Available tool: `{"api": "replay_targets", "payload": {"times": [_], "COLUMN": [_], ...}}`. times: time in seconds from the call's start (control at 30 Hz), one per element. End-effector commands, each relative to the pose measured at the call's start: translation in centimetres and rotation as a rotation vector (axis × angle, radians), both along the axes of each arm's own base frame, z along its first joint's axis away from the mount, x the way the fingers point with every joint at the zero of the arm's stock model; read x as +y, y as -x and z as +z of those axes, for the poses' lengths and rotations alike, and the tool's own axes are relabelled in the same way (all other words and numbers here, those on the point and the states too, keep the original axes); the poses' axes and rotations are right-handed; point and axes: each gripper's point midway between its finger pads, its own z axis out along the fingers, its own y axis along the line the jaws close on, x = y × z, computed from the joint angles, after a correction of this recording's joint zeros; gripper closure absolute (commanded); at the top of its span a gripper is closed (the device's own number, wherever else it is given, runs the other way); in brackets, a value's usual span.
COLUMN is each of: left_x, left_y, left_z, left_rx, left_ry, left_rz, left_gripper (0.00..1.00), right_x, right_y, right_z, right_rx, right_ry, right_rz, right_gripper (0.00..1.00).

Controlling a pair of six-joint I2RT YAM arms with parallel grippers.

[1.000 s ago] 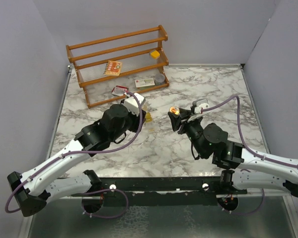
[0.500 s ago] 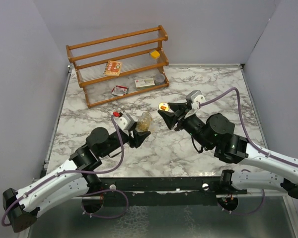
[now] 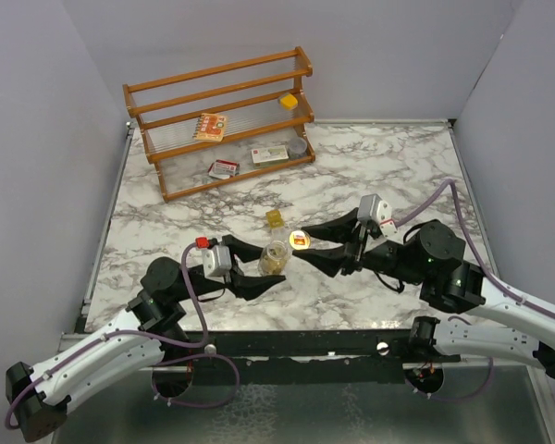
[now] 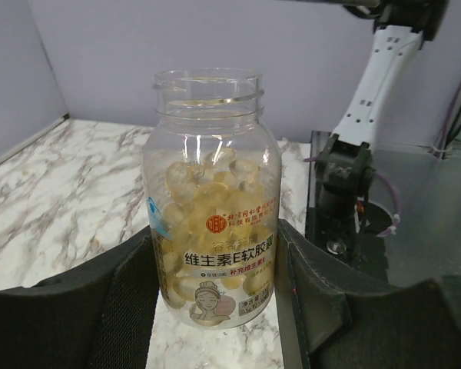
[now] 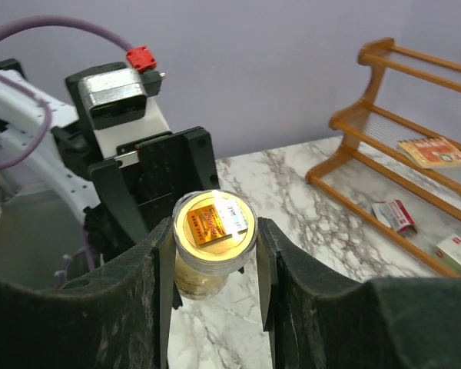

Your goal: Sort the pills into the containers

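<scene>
A round clear jar full of yellow pills is held upright above the marble with its mouth uncapped. My left gripper is shut on its lower body, one pad on each side. In the top view the jar sits at centre with the left gripper around it. My right gripper is shut on a round lid with an orange and white label, held just above the jar. From above, the lid is beside the jar's mouth. A small squarish yellow box lies on the table behind them.
A wooden rack stands at the back left, holding card packets, a second yellow box and a round grey tin. Another packet lies at its foot. Grey walls enclose the table.
The left arm drew back toward the near edge with the jar in its grip. The right gripper came left and nearer with the lid, up to the jar. The small yellow box stayed put.
</scene>
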Motion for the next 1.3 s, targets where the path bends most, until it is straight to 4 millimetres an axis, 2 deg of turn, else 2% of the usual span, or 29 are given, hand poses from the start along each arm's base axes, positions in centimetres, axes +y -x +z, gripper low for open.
{"api": "replay_targets", "payload": {"times": [0.0,0.2,0.4,0.63,0.97,1.27], "left_x": [-0.4,-1.1,-1.4,-1.1,-0.8,-0.8], "left_y": [3.2,4.9,5.3,5.2,4.8,4.5], "left_z": [2.6,2.2,2.0,2.5,2.8,3.2], "left_rx": [-0.091,-0.088,-0.087,-0.098,-0.1,-0.102], "left_ry": [0.079,0.058,0.051,0.073,0.088,0.095], "left_rz": [-0.172,-0.298,-0.323,-0.301,-0.269,-0.254], "left_gripper": [1.0,1.0,1.0,1.0,1.0,1.0], "right_x": [0.8,1.7,2.4,2.6,1.8,2.6], "right_y": [3.8,4.6,5.0,5.0,5.1,5.0], "right_z": [-0.1,-0.5,-0.6,-1.4,-0.8,-1.8], "right_rx": [-0.023,-0.008,-0.005,0.005,-0.005,0.014], "right_ry": [-0.002,-0.013,-0.02,-0.008,-0.024,-0.004], "right_rz": [0.218,0.276,0.317,0.319,0.307,0.32], "right_gripper": [0.99,0.99,0.99,0.99,0.99,0.99]}}
